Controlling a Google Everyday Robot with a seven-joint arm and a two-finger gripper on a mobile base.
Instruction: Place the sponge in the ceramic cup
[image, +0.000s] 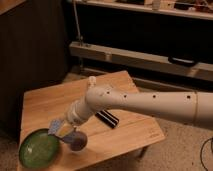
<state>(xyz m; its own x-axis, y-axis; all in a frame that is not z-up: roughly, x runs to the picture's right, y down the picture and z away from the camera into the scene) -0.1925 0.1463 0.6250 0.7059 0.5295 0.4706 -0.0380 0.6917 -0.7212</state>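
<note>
The sponge (55, 126), a small pale blue-grey pad, hangs well above the wooden table at its front left, with my gripper (62, 131) shut on it. The white arm reaches in from the right and hides much of the wrist. The ceramic cup (77, 142), small and round with a lavender-grey inside, stands upright on the table just right of and below the gripper. The sponge sits over the gap between the cup and the green plate, not inside the cup.
A round green plate (39, 149) lies at the table's front left corner, touching distance from the cup. A black ridged block (107, 119) lies mid-table under the arm. The wooden table (50, 102) is small, with floor and dark shelving behind.
</note>
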